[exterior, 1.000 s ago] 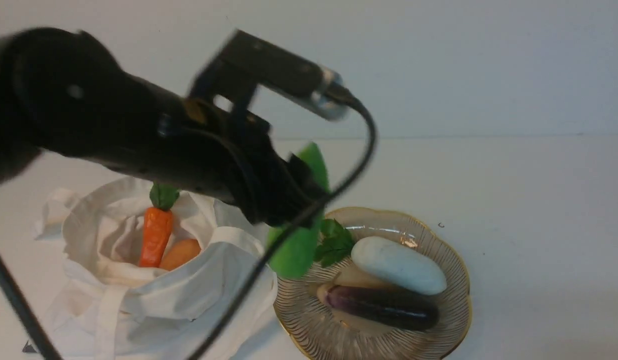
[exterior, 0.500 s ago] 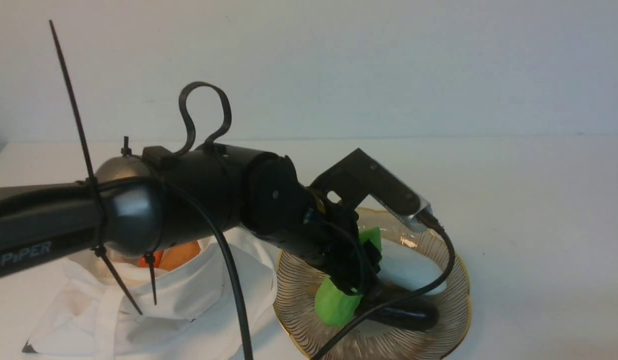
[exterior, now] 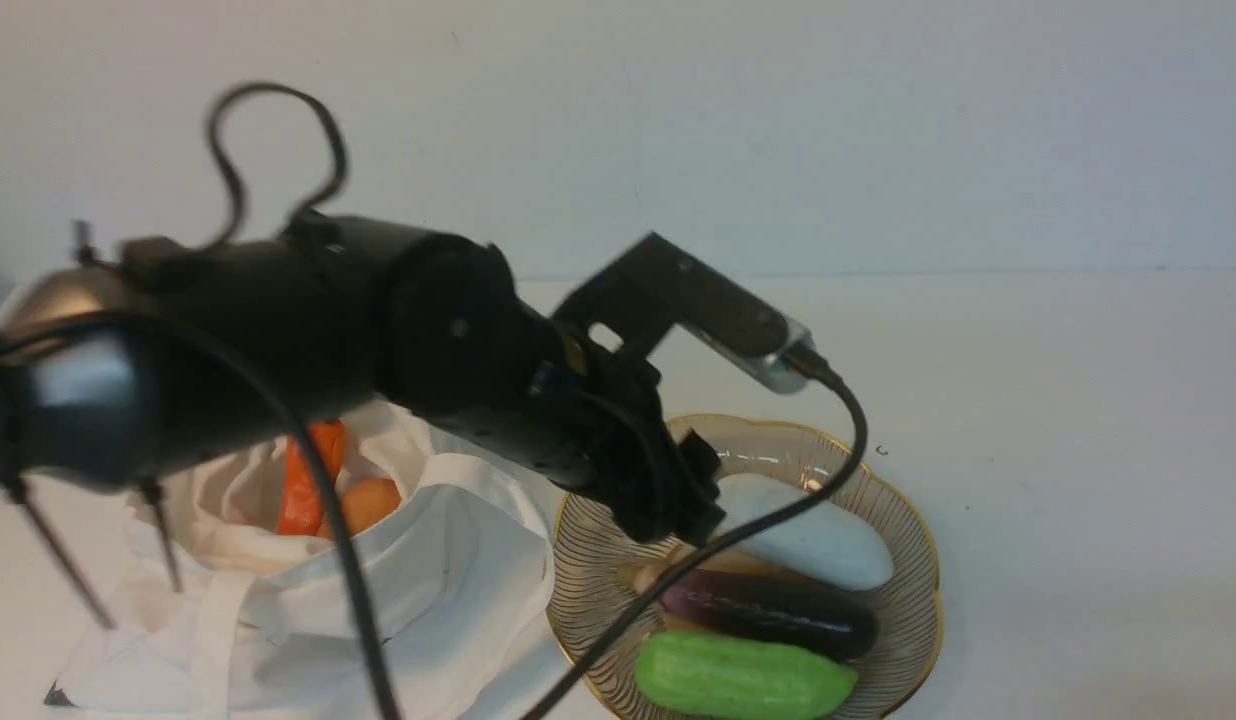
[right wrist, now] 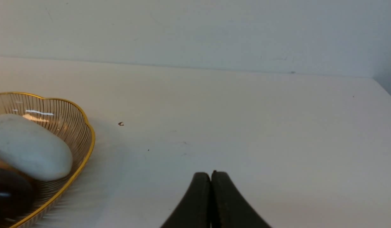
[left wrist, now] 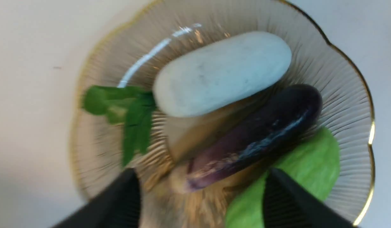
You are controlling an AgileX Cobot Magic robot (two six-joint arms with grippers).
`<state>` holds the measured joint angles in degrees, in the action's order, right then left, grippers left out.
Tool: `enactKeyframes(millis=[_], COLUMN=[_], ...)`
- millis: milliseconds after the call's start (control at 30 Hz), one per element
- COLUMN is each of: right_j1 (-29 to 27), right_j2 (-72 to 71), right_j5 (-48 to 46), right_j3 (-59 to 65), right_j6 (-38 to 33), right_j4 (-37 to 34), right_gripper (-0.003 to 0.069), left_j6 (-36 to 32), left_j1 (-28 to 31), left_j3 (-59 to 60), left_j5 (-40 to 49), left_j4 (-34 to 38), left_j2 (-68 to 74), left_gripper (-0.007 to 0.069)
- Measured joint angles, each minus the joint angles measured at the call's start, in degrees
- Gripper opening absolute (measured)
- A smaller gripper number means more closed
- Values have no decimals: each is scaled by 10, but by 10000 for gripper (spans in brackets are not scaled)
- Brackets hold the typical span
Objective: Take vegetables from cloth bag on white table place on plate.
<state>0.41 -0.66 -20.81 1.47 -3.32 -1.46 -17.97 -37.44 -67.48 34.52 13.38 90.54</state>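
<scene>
The light green cucumber lies on the near side of the gold-rimmed glass plate, free of any gripper; it also shows in the left wrist view. My left gripper hangs open and empty above the plate, its fingers wide apart. The off-white cloth bag stands left of the plate on the white table. The orange carrot and the orange-tan oval vegetable sit inside it, partly hidden by my arm. My right gripper is shut and empty over bare table right of the plate.
A white oval vegetable, a dark purple eggplant and a green leafy sprig also lie on the plate. My left arm's cable hangs across the plate's left side. A pale wall rises behind the table.
My left gripper carried the cucumber from beside the bag down onto the plate, let go of it and rose. The cucumber now lies on the plate's near side.
</scene>
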Motion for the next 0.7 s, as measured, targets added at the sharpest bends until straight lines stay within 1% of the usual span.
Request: enactKeyframes(millis=[33, 100, 167, 200, 300, 467, 567, 700], right_j1=[0, 0, 0, 0, 0, 0, 0, 0], right_j2=[0, 0, 0, 0, 0, 0, 0, 0], right_j5=[0, 0, 0, 0, 0, 0, 0, 0], right_j3=[0, 0, 0, 0, 0, 0, 0, 0], right_j6=[0, 0, 0, 0, 0, 0, 0, 0], right_j4=[0, 0, 0, 0, 0, 0, 0, 0], right_gripper=[-15, -15, -15, -15, -15, -15, -15, -15], left_j6=[17, 49, 78, 95, 141, 201, 237, 283], left_j1=[6, 18, 32, 40, 66, 84, 86, 86], left_j3=[0, 0, 0, 0, 0, 16, 68, 160], left_j5=[19, 44, 59, 64, 76, 95, 76, 42], left_j4=[-22, -55, -85, -96, -119, -138, -150, -183], left_j2=[-35, -92, -155, -189, -286, -461, -568, -672], left_gripper=[311, 133, 46, 23, -3, -5, -5, -5])
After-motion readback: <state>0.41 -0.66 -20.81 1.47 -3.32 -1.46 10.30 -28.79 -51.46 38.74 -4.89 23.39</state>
